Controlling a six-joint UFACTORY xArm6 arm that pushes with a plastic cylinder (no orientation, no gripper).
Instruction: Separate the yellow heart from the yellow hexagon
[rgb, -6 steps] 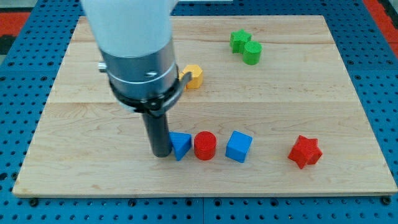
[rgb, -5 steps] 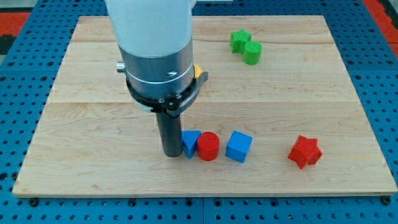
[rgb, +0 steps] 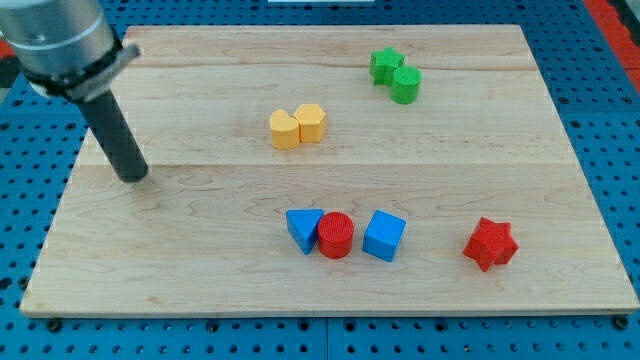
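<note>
Resting on the wooden board (rgb: 200, 270), my tip (rgb: 132, 176) sits far toward the view's left of the yellow heart (rgb: 284, 130), well apart from it and touching no block. No gripper is fitted, only the dark rod, so there is nothing to open or close.

The yellow heart lies near the middle of the board, a little toward the view's top. The yellow hexagon (rgb: 311, 122) sits against the heart's right side, the two touching.

Taking the yellow heart as the landmark: toward the view's top right of it, well apart, a green star-shaped block (rgb: 384, 66) and a green cylinder (rgb: 405, 85) press together. Toward the view's bottom of the heart, a blue triangle (rgb: 302, 229) touches a red cylinder (rgb: 335, 235); a blue cube (rgb: 384, 236) stands just beside that cylinder on its right. Farther toward the bottom right of the heart, a red star-shaped block (rgb: 490, 243) sits alone.
</note>
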